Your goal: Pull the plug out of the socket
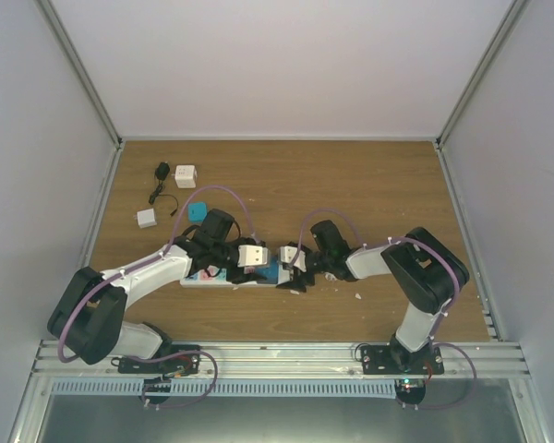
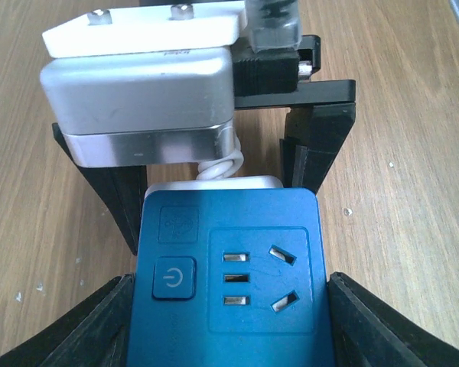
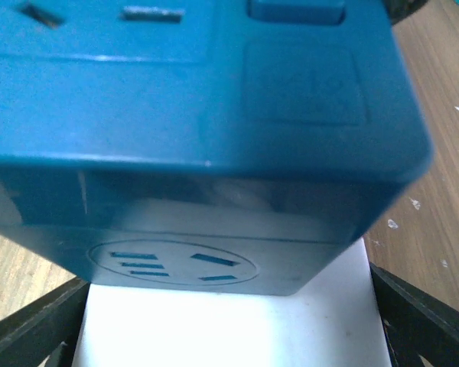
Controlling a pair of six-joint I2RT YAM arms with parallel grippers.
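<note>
The white power strip (image 1: 198,280) lies flat on the wooden table (image 1: 369,185), mid-table just ahead of my two bases, with its outlets facing up. Its long axis runs left to right, roughly parallel to the near edge, and its cord end points toward my right arm. At that end sits a blue block (image 2: 237,222) with a power button and outlet slots. The coiled white cord (image 2: 223,164) curls out just beyond it. My left gripper (image 2: 229,279) is closed on this block, fingers (image 2: 92,329) pressed against its flanks. My right gripper (image 3: 228,306) is spread wide, straddling the strip's end; whether its fingers (image 3: 30,332) touch I cannot tell.
</note>
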